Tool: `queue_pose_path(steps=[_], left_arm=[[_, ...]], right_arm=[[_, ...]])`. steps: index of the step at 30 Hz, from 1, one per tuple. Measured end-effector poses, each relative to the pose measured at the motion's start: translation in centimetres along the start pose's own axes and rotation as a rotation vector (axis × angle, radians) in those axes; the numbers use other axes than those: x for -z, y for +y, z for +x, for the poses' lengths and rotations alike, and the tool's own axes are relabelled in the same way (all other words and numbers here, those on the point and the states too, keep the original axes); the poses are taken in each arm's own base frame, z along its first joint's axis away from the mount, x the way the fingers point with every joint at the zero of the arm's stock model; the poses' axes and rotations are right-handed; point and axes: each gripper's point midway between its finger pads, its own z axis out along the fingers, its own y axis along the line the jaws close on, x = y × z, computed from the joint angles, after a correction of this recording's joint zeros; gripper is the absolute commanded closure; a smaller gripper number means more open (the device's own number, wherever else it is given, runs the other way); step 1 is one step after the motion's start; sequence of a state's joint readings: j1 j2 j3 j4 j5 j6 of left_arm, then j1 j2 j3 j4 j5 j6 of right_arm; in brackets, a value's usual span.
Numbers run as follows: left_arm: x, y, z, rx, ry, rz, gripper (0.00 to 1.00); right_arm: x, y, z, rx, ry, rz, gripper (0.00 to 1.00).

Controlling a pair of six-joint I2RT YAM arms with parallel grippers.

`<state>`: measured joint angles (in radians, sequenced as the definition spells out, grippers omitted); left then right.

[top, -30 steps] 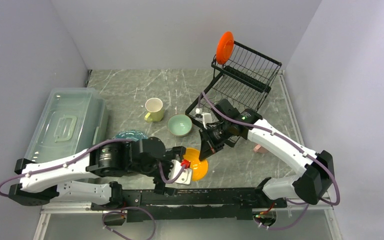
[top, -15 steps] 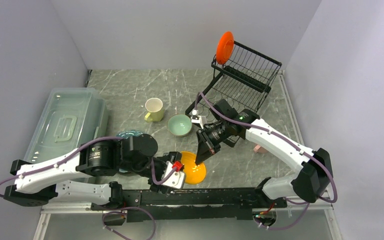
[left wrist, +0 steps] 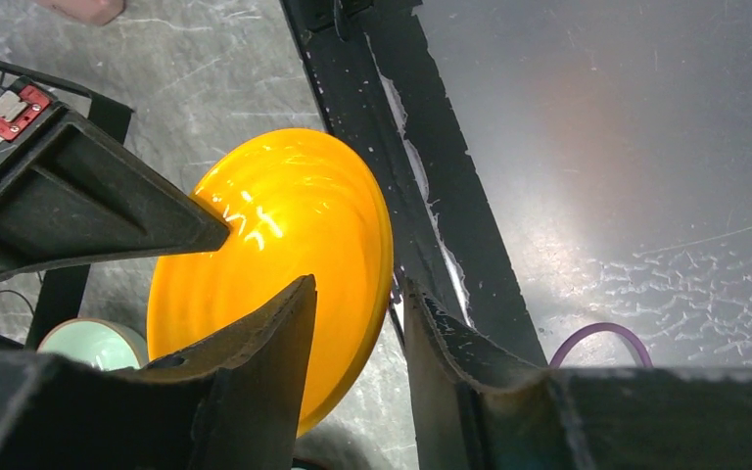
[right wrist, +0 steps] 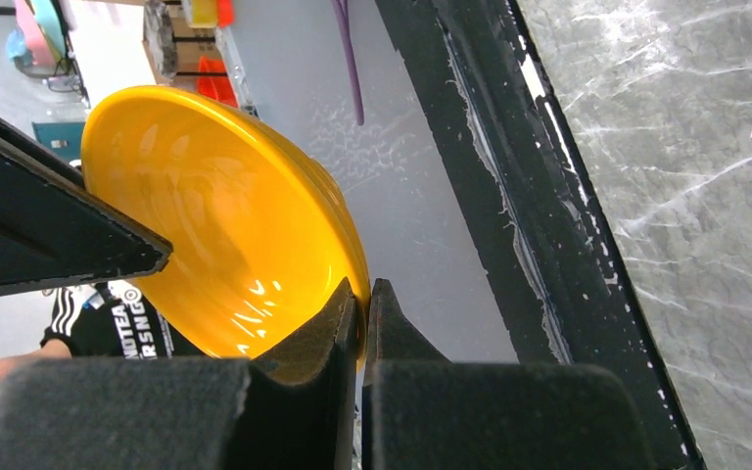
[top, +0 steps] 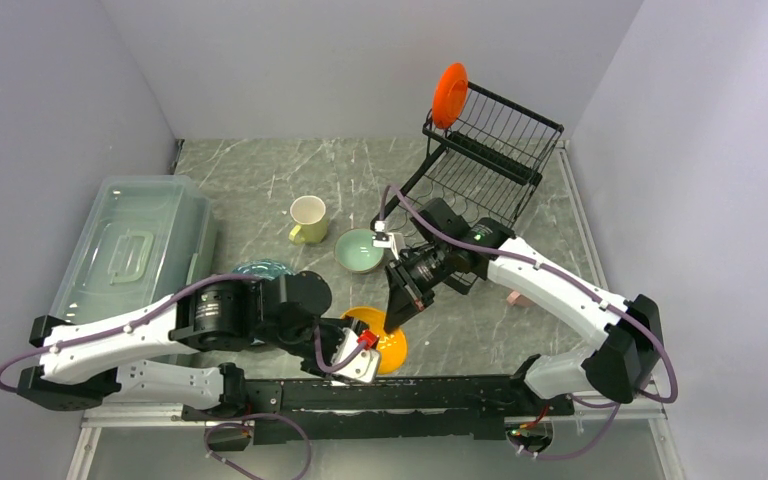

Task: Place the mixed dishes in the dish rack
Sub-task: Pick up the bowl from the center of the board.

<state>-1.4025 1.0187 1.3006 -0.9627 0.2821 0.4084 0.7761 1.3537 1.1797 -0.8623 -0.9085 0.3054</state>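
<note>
A: What takes up the most room?

B: The table (top: pixel 260 170), grey marble, walled on three sides. The clear lidded bin (top: pixel 135 245) sits along its left edge. The black wire dish rack (top: pixel 495 150) fills the far right corner, its right side near the wall. Between them, bare marble runs along the back wall.

A: And the near edge?

B: It's tight. The black rail (top: pixel 440 395) carrying both arm bases runs along it, and the orange-yellow bowl (right wrist: pixel 215 215) is tilted up on edge just beside that rail, between the two arms.

A: Who has it?

B: The right gripper (right wrist: pixel 362 289) is pinched tight on the bowl's rim. The left gripper (left wrist: pixel 357 294) straddles another part of the rim, jaws partway apart with one finger on each side. I can't tell whether either finger touches.

A: The smaller pieces?

B: The teal plates (top: pixel 260 268) peek from under the left arm, beside the bin's near corner. The pale green bowl (top: pixel 358 250) stands just beyond the right gripper. The pale yellow mug (top: pixel 307 218) is upright nearby, with bare marble behind it. The small orange-red plate (top: pixel 450 93) stands on edge at the rack's upper far-left corner. The pink mug (top: pixel 520 298) is only a sliver under the right arm.
</note>
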Motion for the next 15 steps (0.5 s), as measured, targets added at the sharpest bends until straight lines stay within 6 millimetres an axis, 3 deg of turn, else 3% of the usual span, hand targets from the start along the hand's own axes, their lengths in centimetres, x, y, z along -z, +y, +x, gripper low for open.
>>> queue_pose_path(steps=[3, 12, 15], left_arm=[[-0.3, -0.1, 0.2, 0.003, 0.013, 0.012, 0.65], [-0.9, -0.9, 0.3, -0.028, 0.021, 0.064, 1.0], [-1.4, -1.1, 0.5, -0.035, 0.034, 0.088, 1.0]], right_arm=[[-0.1, 0.1, 0.1, 0.001, 0.004, -0.001, 1.0], [0.1, 0.6, -0.5, 0.008, -0.011, -0.004, 1.0], [0.1, 0.4, -0.6, 0.012, -0.017, 0.004, 1.0]])
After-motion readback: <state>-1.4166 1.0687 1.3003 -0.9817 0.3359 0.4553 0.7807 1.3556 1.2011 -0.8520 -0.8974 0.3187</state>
